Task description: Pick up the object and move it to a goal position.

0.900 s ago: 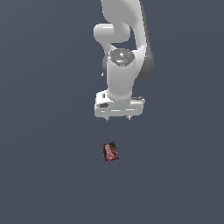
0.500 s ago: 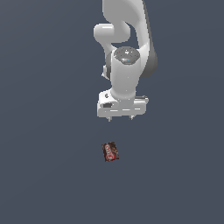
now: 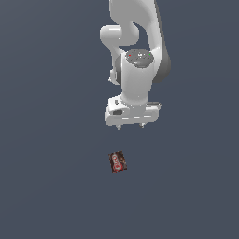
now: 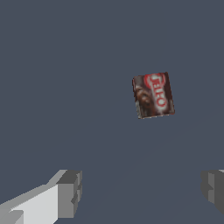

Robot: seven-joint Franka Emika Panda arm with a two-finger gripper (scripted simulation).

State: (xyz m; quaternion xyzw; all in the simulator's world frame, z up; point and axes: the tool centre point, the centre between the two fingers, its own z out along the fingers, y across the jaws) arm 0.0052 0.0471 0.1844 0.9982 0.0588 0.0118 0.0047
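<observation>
- While the gripper (image 3: pixel 130 126) hung empty with jaws spread wide, nothing was grasped yet.
- The box (image 3: pixel 118 161) lay flat on the floor (image 3: pixel 46 186), lower centre of the exterior view, apart from the fingers (image 4: pixel 70 192).
- Left, judging: descend, grasp, carry to goal.

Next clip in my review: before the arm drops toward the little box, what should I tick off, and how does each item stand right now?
1. Tool open: ok, the fingers stand wide apart in the wrist view.
2. Tool empty: ok, nothing sits between the fingers.
3. Small dark red-brown rectangular box with a white and red label in sight: ok, it shows fully in both views.
4. Box free of the tool: ok, it lies apart on the plain grey floor, untouched.
5. Tool centred over the box: not ok, in the wrist view the box lies off the midline between the fingers.
6. Goal position located: cannot tell, no marker shows.
</observation>
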